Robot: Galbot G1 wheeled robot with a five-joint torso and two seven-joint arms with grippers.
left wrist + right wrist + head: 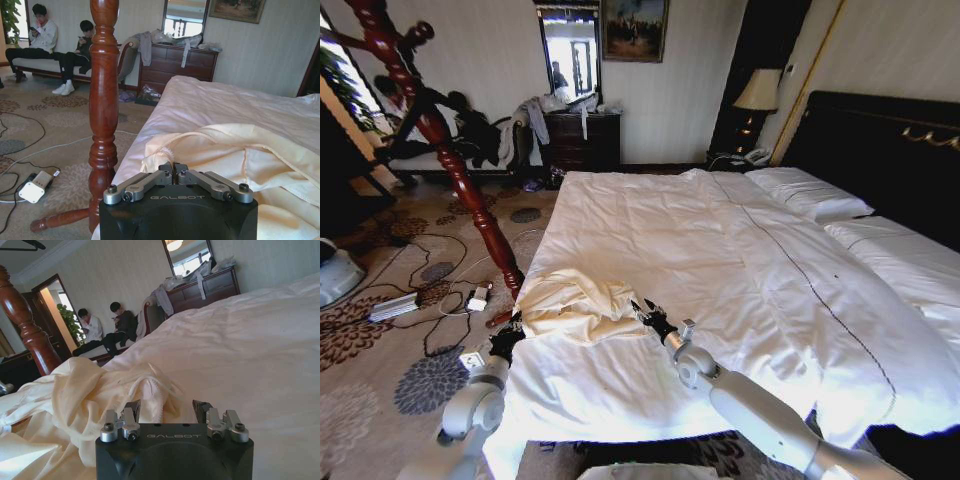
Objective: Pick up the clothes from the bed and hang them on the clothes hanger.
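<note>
A crumpled cream garment [575, 300] lies near the foot corner of the bed [740, 260], on the white quilt beside the red wooden post [440, 140]. The left gripper [506, 342] sits at the bed's edge just beside the garment's near side, its fingers [173, 170] closed on the edge of the cloth. The right gripper [648, 314] rests on the quilt at the garment's other side, fingers spread apart, the cloth just ahead of it.
</note>
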